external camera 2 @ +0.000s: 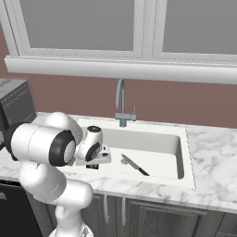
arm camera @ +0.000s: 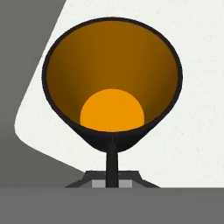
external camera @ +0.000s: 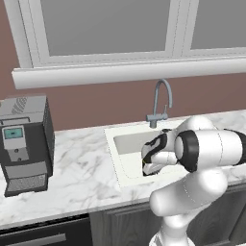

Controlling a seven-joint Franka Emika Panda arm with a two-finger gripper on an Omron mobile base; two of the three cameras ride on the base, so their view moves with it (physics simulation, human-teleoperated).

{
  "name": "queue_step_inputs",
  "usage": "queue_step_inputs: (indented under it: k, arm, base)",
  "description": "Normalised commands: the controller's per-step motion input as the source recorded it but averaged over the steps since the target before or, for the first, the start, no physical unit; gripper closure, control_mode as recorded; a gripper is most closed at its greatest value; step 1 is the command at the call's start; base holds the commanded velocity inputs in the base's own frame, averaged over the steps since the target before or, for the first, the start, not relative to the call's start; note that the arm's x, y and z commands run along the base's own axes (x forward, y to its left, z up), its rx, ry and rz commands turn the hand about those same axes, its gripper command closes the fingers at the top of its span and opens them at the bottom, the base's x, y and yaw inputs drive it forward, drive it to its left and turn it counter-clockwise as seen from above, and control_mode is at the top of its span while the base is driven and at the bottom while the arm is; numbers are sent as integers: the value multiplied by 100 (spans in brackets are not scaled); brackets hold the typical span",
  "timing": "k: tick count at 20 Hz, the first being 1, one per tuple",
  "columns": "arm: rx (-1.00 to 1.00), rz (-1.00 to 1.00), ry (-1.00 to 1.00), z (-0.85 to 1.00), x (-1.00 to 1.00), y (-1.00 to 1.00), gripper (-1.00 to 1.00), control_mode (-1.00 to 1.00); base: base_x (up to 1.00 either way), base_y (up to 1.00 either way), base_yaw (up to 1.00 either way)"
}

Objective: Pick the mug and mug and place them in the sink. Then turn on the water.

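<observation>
- My hand [arm camera: 112,181] is clenched on the black mug [arm camera: 113,81]; a dark stem runs from it down to the fingertips in the hand view.
- The hand view looks straight down into that mug: orange inside, bright orange disc at the bottom, thin black rim all round.
- The white floor of the sink [arm camera: 192,131] lies behind the mug, with a rounded sink corner at left against grey.
- Left base view: my hand [external camera: 150,169] points down at the front edge of the sink [external camera: 126,144], over the basin's near side. The mug itself is hidden by the wrist there; only a dark bit shows under the hand.
- Right base view: my hand [external camera 2: 92,163] sits at the sink's [external camera 2: 159,141] left front corner, with a dark patch right below it. I can't tell if the mug touches the basin floor.
- A knife [external camera 2: 134,165] lies flat on the sink floor, right of my hand and apart from it, blade toward the hand.
- The faucet [external camera 2: 121,104] stands upright behind the sink, at the middle of its back edge, spout arching over the basin. No stream is running.
- The marble tabletop [external camera: 81,163] wraps around the sink.
- A coffee machine [external camera: 24,144] stands on the tabletop well left of the sink.
- A window [external camera: 105,29] with a white sill runs above the faucet.
</observation>
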Motion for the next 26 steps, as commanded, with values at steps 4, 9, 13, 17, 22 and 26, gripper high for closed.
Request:
queue_step_inputs:
  k: [4, 9, 13, 17, 22, 26]
  arm:
    - [0, 0, 0, -8, 12, 0, 100, -100]
    - [0, 0, 0, 0, 24, 0, 100, -100]
    - [0, 0, 0, -1, 27, 0, 100, -100]
    - [0, 0, 0, -10, 25, 0, 100, -100]
    - [0, 0, 0, -24, 19, 0, 100, -100]
    - [0, 0, 0, -23, 19, 0, 100, -100]
  base:
    - [0, 0, 0]
    - [0, 0, 0]
    - [0, 0, 0]
    - [0, 0, 0]
    - [0, 0, 0]
    - [0, 0, 0]
